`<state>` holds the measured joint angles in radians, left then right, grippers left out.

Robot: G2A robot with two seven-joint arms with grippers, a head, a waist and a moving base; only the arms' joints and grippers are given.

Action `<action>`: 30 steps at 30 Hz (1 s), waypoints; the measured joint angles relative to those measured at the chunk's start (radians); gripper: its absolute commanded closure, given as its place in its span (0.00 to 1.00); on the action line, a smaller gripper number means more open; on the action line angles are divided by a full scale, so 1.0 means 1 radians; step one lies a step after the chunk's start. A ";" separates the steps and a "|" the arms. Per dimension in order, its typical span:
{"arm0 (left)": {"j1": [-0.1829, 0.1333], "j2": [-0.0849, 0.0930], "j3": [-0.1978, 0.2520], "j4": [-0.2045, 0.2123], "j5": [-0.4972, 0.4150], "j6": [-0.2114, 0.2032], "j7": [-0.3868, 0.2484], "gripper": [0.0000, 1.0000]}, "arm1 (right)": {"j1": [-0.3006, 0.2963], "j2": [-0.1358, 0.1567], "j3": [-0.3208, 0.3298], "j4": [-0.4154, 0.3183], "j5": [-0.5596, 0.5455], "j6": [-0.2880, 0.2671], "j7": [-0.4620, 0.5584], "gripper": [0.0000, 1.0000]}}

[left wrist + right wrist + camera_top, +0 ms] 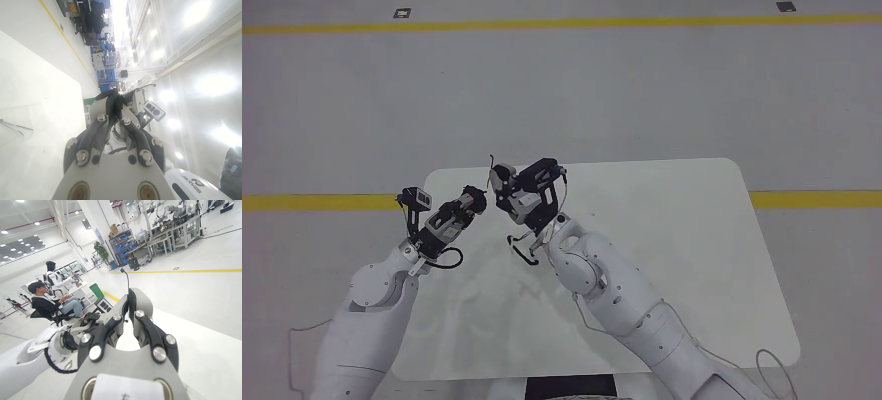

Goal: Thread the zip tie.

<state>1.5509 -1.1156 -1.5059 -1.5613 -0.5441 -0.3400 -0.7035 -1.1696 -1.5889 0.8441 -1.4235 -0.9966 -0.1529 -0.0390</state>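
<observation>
The zip tie point(128, 283) is a thin black strip. It stands up out of my right gripper point(130, 298), which is shut on it, and it ends in a small head. From above, the tie point(491, 163) pokes out past the right gripper point(502, 178), above the far left part of the white table point(692, 250). My left gripper point(478, 195) hangs just left of it, nearly touching. At the left wrist, the left gripper point(113, 100) is shut, black pads pressed together. I cannot make out anything between them. The tie point(149, 86) curves out behind them.
A clear plastic piece with thin black strips point(18, 126) lies on the table point(37, 85) below the left arm. The table's right half and near side are bare. Yellow floor lines point(562, 23) run beyond the table.
</observation>
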 measured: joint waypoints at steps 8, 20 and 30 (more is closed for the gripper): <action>0.000 0.000 0.000 0.000 0.000 0.000 0.000 1.00 | -0.007 0.001 0.004 -0.004 -0.001 -0.011 0.012 1.00; 0.000 0.000 0.000 0.000 0.000 0.000 0.000 1.00 | -0.013 0.000 0.008 -0.011 -0.002 -0.019 0.004 1.00; 0.000 0.000 0.000 0.000 0.000 0.000 0.000 1.00 | -0.013 -0.002 0.007 -0.009 0.002 -0.027 0.012 1.00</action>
<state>1.5509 -1.1156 -1.5059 -1.5613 -0.5440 -0.3400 -0.7035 -1.1831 -1.5906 0.8514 -1.4322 -0.9948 -0.1796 -0.0272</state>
